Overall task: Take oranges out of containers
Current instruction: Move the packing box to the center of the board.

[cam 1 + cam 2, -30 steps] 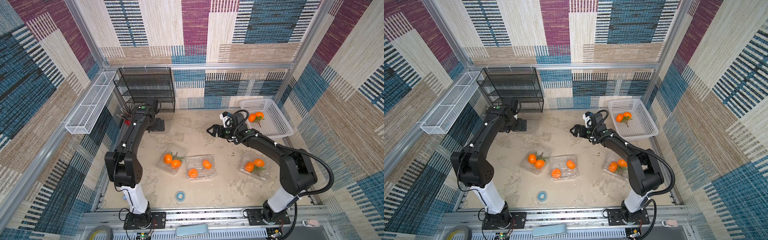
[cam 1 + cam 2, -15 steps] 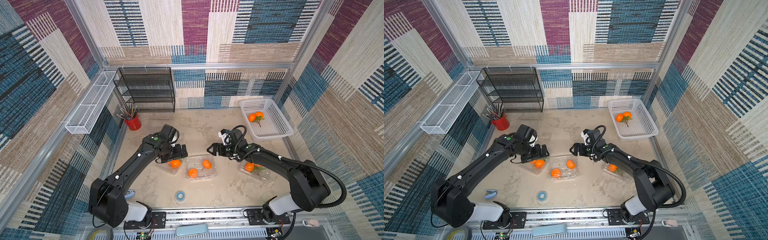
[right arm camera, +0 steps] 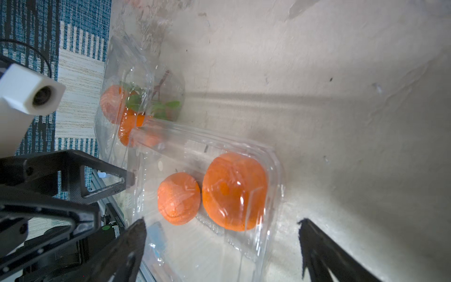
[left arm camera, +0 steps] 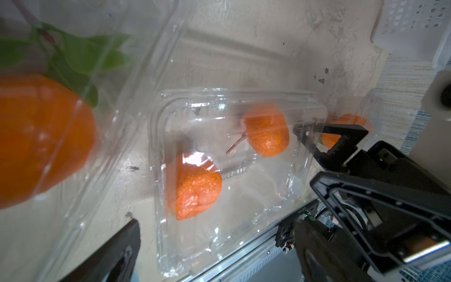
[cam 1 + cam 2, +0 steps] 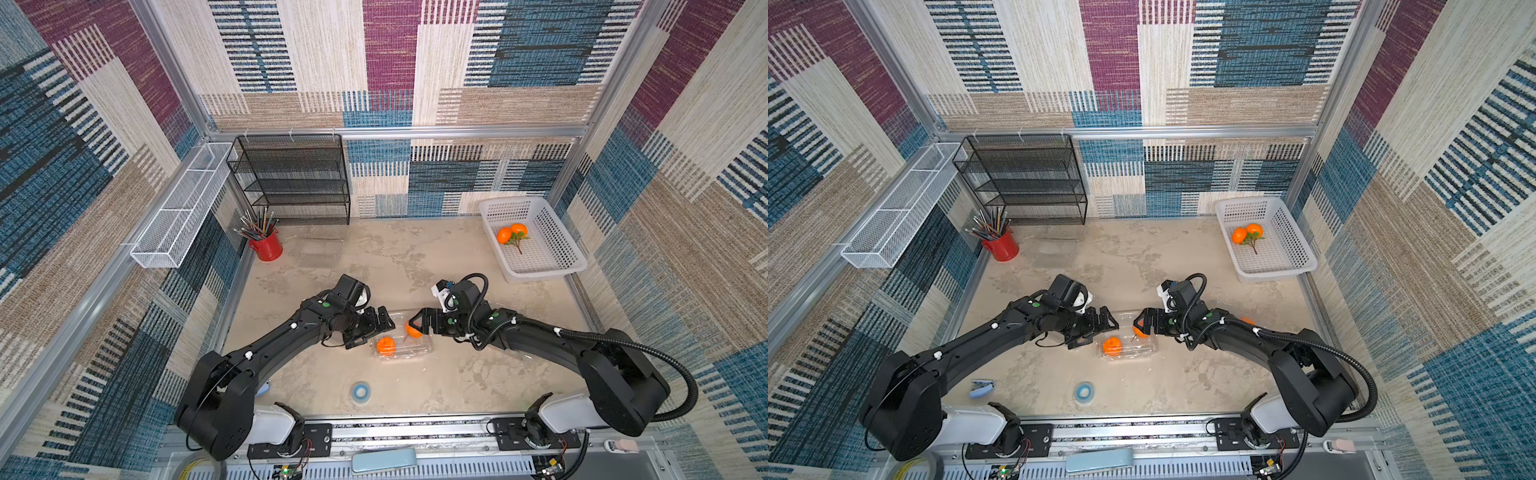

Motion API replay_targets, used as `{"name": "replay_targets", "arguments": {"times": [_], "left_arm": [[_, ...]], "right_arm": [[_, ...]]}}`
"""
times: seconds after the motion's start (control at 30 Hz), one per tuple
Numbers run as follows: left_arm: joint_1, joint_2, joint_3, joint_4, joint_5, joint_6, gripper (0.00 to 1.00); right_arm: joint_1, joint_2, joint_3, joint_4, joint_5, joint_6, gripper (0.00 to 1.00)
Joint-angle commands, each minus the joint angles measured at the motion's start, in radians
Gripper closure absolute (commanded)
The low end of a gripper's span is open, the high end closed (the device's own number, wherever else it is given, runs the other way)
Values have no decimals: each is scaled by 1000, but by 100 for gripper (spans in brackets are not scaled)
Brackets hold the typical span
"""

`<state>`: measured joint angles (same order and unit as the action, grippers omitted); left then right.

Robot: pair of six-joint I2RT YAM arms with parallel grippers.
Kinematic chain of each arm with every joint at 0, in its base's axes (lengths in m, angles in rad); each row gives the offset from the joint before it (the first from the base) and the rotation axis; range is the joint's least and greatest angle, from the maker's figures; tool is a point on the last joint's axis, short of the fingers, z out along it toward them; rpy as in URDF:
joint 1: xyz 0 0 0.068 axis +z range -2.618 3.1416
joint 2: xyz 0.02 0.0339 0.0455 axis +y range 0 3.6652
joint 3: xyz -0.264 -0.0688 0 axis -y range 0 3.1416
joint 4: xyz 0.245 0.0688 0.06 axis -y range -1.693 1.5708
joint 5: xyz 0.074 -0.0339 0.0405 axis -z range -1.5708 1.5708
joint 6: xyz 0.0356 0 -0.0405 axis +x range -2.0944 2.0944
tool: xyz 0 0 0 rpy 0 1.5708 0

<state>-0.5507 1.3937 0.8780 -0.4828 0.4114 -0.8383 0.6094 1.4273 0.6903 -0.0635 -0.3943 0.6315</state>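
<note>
In both top views a clear container (image 5: pixel 409 353) (image 5: pixel 1133 353) lies mid-table with two oranges (image 5: pixel 385 345) (image 5: pixel 1112 345) inside. My left gripper (image 5: pixel 380 328) (image 5: pixel 1102 322) is open at its left end, my right gripper (image 5: pixel 415 322) (image 5: pixel 1140 322) open at its right end. Both are empty. In the left wrist view this container (image 4: pixel 300 171) sits ahead of the gripper (image 4: pixel 219 246), beside a nearer container (image 4: pixel 146 48) with a leafy orange (image 4: pixel 36 136). The right wrist view has the container's end (image 3: pixel 244 254) between the open fingers (image 3: pixel 127 244). My arms hide the side containers from above.
At the back right stands a white basket (image 5: pixel 557 232) with a leafy pair of oranges (image 5: pixel 511 233). A red brush cup (image 5: pixel 266 249), a black mesh shelf (image 5: pixel 295 178) and a wire trough (image 5: pixel 178 208) stand at the back left. A blue tape roll (image 5: pixel 360 390) lies near the front.
The left arm has swung from the back-left corner, past the left container, to the middle container. The right arm has come down from near the basket to its other end. Both stayed open.
</note>
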Motion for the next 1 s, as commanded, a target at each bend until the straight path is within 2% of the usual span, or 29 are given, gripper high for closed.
{"name": "replay_targets", "arguments": {"times": [0.0, 0.3, 0.47, 0.73, 0.97], "left_arm": [[-21, 35, 3, 94, 27, -31, 1], [-76, 186, 97, 190, 25, -75, 0], [-77, 281, 209, 198, 32, -74, 0], [-53, 532, 558, 115, 58, -22, 0], [-10, 790, 927, -34, 114, 33, 0]], "right_arm": [[3, -15, -18, 79, -30, 30, 2], [-8, 0, -7, 100, -51, 18, 2], [-83, 25, 58, 60, -60, 10, 1], [-261, 113, 184, 49, -135, -33, 2], [-324, 279, 328, 10, -161, -95, 2]]}}
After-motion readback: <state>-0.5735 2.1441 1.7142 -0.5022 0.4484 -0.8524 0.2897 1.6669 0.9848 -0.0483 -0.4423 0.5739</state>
